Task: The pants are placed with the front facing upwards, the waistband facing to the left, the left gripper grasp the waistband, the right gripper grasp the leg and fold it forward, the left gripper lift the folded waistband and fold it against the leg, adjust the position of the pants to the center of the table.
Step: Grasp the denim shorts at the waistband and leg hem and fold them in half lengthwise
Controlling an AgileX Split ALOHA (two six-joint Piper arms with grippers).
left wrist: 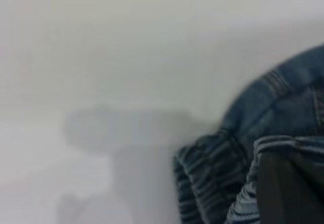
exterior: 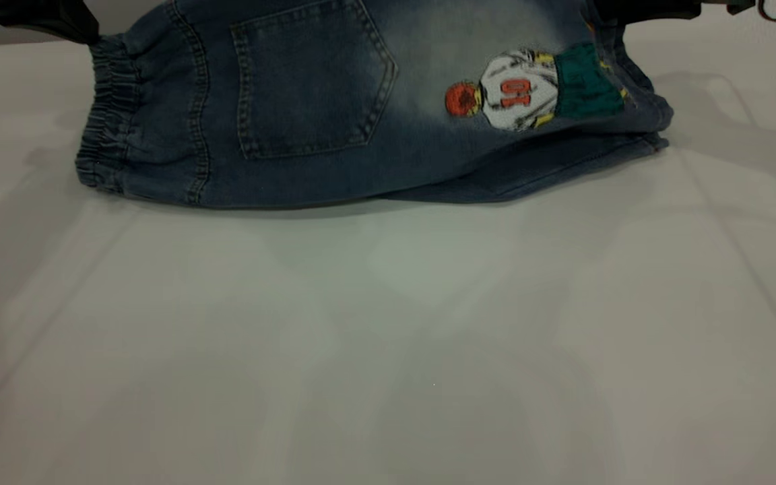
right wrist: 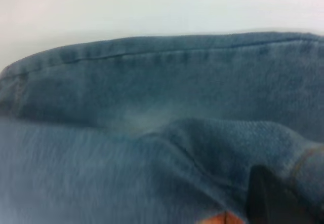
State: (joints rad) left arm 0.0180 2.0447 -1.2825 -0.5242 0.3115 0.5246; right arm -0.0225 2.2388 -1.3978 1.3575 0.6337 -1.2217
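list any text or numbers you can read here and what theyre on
"10", in orange, seen upside down: on the white shirt of the cartoon figure print on the pants.
Nothing else is readable: no label or brand shows on the pocket, the waistband or the table.

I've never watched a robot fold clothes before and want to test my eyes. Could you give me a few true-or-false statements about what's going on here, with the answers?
1. The pants are held up along their top edge, with the lower edge touching the table. True.
2. The side facing the exterior camera shows a patch pocket and a cartoon figure. True.
3. The waistband is at the right end in the exterior view. False: the gathered band is at the left end.
4. The left gripper hangs over bare table, far from the cloth. False: it meets the pants at the waistband corner.
5. The cartoon figure wears a blue shirt. False: it is white with orange digits.
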